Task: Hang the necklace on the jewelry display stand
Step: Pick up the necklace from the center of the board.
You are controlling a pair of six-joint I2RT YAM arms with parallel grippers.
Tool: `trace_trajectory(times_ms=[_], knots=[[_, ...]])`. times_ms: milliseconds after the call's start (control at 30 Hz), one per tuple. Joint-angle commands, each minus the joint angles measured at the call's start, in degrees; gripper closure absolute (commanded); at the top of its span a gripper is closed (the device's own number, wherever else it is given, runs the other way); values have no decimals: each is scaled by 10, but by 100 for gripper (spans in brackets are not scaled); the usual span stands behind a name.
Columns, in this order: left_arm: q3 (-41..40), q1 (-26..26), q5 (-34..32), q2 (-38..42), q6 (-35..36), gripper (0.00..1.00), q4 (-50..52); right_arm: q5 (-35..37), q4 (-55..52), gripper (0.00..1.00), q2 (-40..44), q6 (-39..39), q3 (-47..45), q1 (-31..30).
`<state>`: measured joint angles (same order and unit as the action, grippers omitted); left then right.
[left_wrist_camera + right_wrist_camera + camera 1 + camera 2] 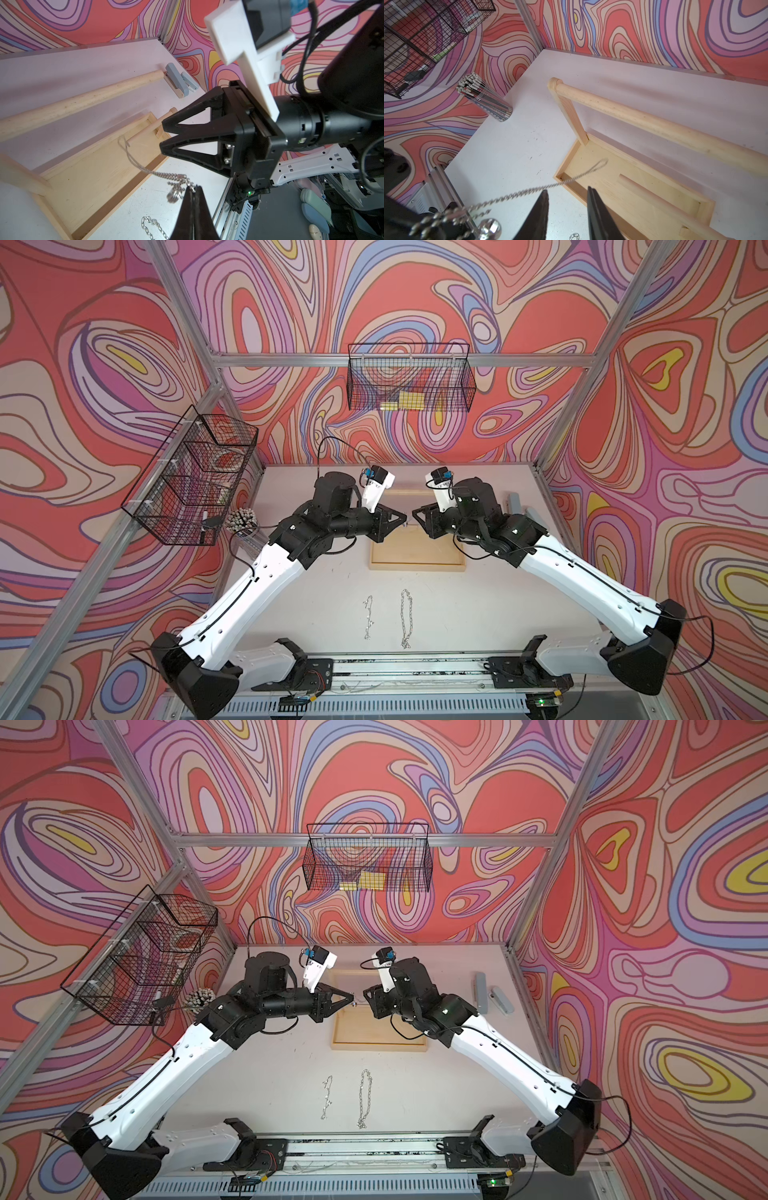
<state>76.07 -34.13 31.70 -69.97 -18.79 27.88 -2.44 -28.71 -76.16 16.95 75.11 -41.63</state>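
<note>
The jewelry display stand (415,562) (378,1042) sits mid-table, a pale wooden tray with posts. Its higher dowel (72,104) (633,116) and lower dowel (145,133) (643,193) show in the wrist views. My left gripper (194,187) (405,517) is shut on a silver ball-chain necklace (143,166) (512,195) near its clasp. The chain trails from it as a doubled, blurred strand ending in a loop over the tray, touching no dowel. My right gripper (568,190) (414,515) faces the left one, open, with the chain passing beside its fingertips.
Two more chains (368,616) (405,618) lie on the table in front of the stand. A cup of pencils (241,520) stands at the left edge. Black wire baskets (195,477) (409,381) hang on the left and back walls. Grey staplers (482,990) lie at the right.
</note>
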Motion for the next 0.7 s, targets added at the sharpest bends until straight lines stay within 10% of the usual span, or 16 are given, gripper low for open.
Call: trace_trajectory(times_ms=[0,667], knots=[[20,4,19,14,9,100,28,-34,50,66,-6,-15,-12,5],[57,9,9,12,8,100,55,-183,99,67,18,-44,-43,9]])
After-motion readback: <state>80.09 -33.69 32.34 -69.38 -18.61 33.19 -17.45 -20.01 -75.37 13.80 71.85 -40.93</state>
